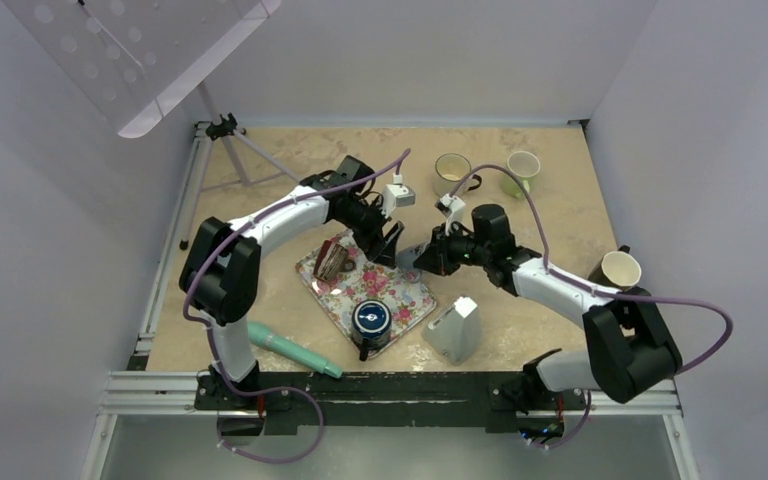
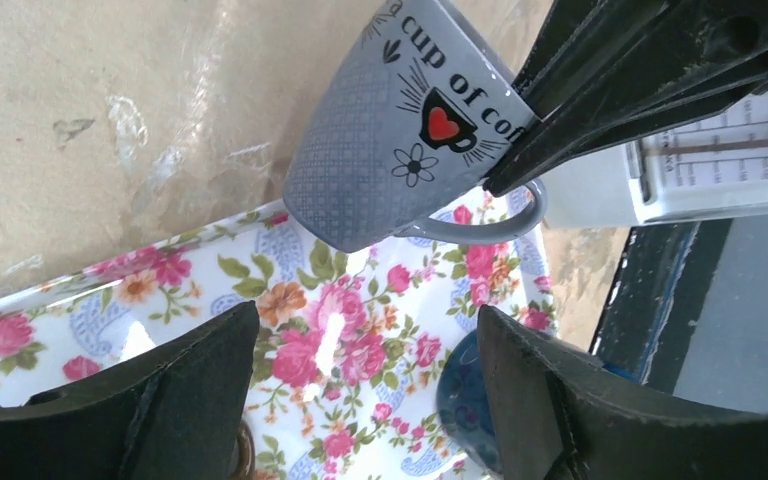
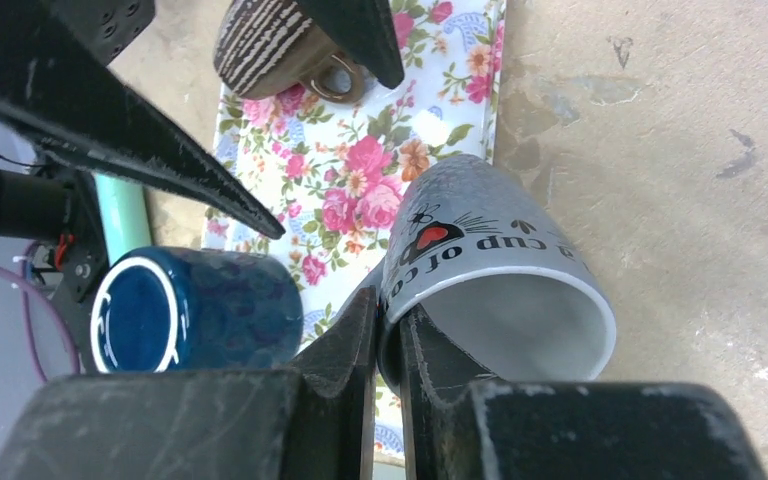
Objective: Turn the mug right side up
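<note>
The grey mug's (image 2: 380, 150) lettering is partly hidden by the right gripper's fingers (image 2: 620, 85); the striped cup (image 3: 265, 45) is cropped.

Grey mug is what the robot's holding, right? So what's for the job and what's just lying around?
For the job:
grey mug, tilted, rim pinched in the right gripper
left gripper, open, close by

Just lying about:
tray
blue mug
striped mug
green mug
teal tube
white box
</note>
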Controlling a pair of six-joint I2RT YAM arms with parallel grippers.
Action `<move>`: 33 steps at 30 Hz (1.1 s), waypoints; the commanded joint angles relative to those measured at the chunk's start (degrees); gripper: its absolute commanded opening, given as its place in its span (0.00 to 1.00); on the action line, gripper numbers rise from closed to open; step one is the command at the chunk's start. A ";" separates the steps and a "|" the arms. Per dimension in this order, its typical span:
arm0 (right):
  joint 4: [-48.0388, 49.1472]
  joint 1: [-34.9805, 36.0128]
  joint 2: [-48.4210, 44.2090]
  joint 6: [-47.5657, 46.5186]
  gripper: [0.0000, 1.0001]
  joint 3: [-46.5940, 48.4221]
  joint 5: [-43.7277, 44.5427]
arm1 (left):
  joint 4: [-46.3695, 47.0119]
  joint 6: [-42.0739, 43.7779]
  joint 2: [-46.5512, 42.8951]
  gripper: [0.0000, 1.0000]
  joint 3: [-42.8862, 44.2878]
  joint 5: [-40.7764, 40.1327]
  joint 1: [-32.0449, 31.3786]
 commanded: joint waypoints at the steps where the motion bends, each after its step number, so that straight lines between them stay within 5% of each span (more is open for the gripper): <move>1: -2.48 2.57 2.48 -3.73 0.00 7.82 3.71 | -2.70 6.67 -0.29 0.83 1.69 -3.44 0.15; 7: -12.75 10.54 4.26 -10.52 0.00 16.39 14.40 | -2.55 1.17 -2.63 0.83 5.31 -3.55 2.41; 16: -17.76 24.89 -0.10 -32.59 0.00 18.90 26.74 | 2.55 -21.51 -3.32 0.84 8.86 6.61 11.36; 18: -18.31 27.20 0.01 -37.09 0.00 19.55 28.82 | 4.01 -22.86 -4.05 0.96 7.50 8.71 10.99; 22: -23.59 29.14 4.48 -41.68 0.00 24.95 33.03 | 0.86 -15.31 -7.02 1.00 6.18 5.18 7.22; 33: -32.40 31.65 13.98 -44.72 0.00 34.52 36.72 | -8.79 1.22 -8.16 0.84 1.81 -18.31 -0.80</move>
